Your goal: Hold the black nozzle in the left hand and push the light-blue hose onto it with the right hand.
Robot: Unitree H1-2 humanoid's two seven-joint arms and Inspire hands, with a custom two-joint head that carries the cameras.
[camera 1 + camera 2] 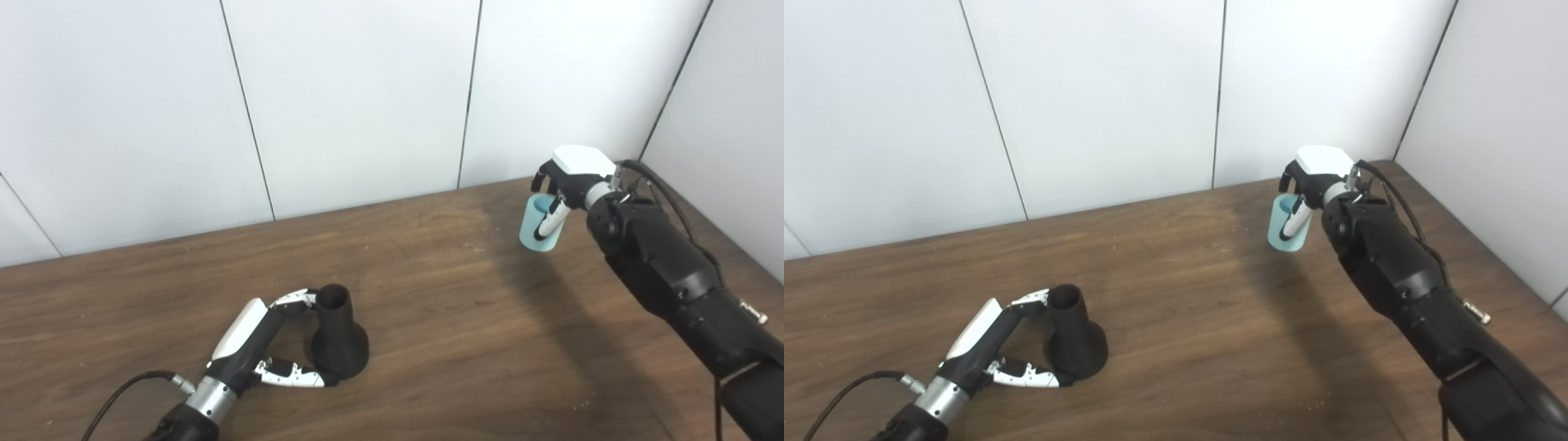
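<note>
Left eye view shows us a brown wooden surface against white wall panels. At lower left, our left robot hand curls its fingers around the black nozzle, which stands upright on its flared base, open mouth up; fingers touch near the rim and thumb reaches the base, though we cannot tell how firm the hold is. At upper right, well apart, our right robot hand grips the short light-blue hose, still standing on the surface. We judge both pickups nearly settled. Bringing the two pieces together, lining them up and pushing the hose on all remain to do.
</note>
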